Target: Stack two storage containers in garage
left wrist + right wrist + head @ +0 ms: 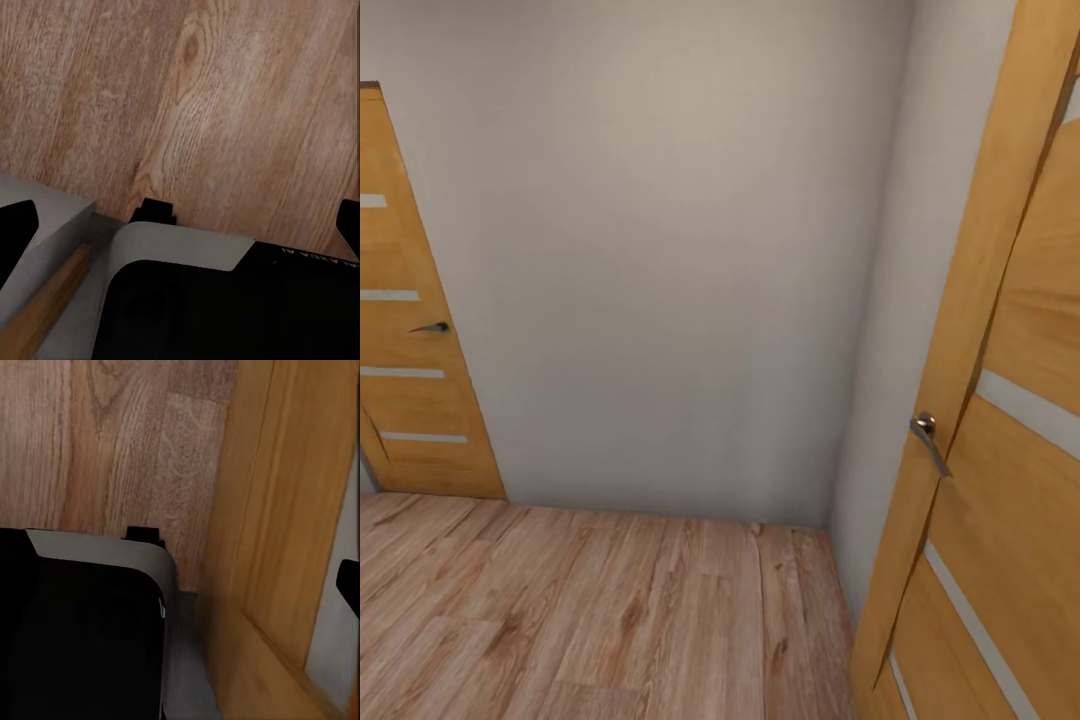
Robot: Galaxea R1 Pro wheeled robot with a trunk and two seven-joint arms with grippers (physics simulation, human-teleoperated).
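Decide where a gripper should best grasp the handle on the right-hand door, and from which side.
Grip the lever handle on its slanted bar, near the free lower end. Come from the open room side to its left, since the door slab backs it on the other.

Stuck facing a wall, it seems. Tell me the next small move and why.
Probably turn the base left, away from the open door close on the right. The head view faces a blank wall in a corner, with wood-plank floor below, so this is not the garage. A closed door stands at the left. No container is in view, and the right wrist view shows the door panel very near.
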